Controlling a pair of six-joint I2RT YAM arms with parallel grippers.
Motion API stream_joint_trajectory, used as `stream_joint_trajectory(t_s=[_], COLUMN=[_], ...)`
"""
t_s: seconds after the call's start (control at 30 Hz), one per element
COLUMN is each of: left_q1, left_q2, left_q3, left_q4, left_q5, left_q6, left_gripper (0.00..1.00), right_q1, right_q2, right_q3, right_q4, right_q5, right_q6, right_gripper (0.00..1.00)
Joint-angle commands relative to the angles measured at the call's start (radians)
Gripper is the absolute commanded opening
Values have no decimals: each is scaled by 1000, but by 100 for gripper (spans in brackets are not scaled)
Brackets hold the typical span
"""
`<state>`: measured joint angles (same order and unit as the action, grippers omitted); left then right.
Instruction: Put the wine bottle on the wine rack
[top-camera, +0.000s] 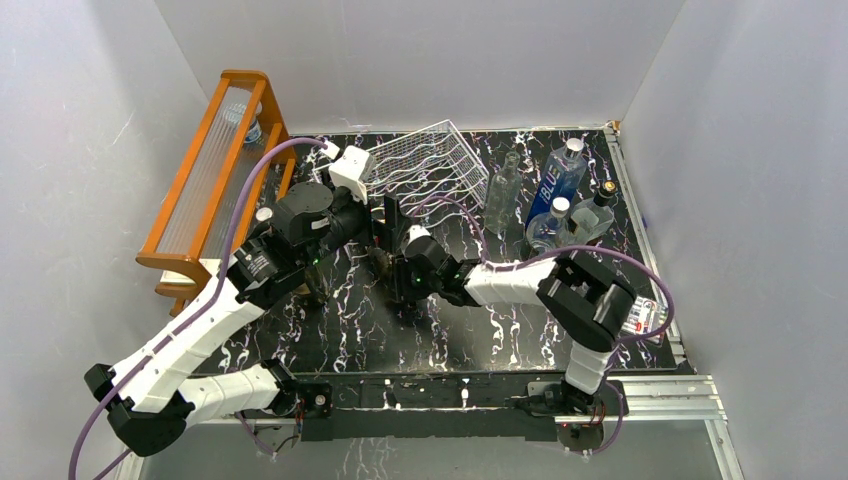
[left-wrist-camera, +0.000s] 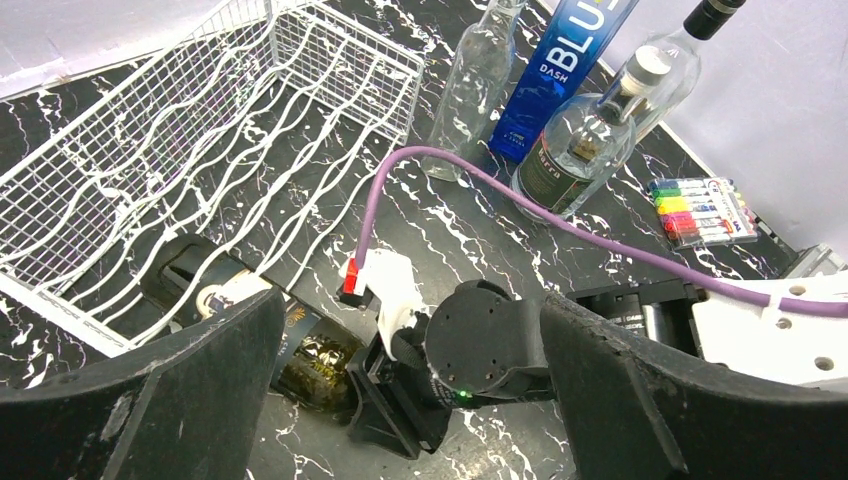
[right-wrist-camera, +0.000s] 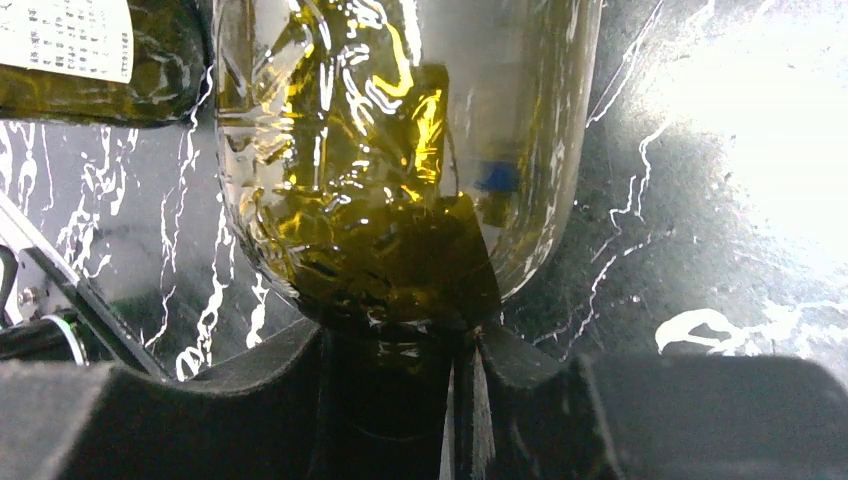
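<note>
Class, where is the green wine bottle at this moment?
In the left wrist view, the green wine bottle lies low centre-left beside the wine rack, neck in the right gripper.

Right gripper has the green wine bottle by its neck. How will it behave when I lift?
The wine bottle is glossy glass, so it may slip or twist in the right gripper. Gripped only at the neck, the heavier body would probably sag. Being round, it would likely roll if released flat.
</note>
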<state>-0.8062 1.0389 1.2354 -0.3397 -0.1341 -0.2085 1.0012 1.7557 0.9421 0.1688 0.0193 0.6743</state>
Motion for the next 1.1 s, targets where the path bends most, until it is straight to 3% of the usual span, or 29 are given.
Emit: stream_joint_trajectory(t_s=[0.0,0.53,0.87,1.07], left_q1=[2,2,2,3], left_q2=[-3,7,3,-1], left_q3=[40,62,61,59], left_q4=[2,-2,-2,-4], left_q5=[-4,2,2,1], left_q6=[12,17,17,20], left_gripper=[98,98,98,98], right_q1=[5,10,10,13], right_q2=[35,218,294,324], right_q3=[80,274,374,416], right_q4=[220,221,160,115], right_q5=[78,59,-10,-9], right_q6=[27,39,56,123], right_gripper=[0,0,5,17])
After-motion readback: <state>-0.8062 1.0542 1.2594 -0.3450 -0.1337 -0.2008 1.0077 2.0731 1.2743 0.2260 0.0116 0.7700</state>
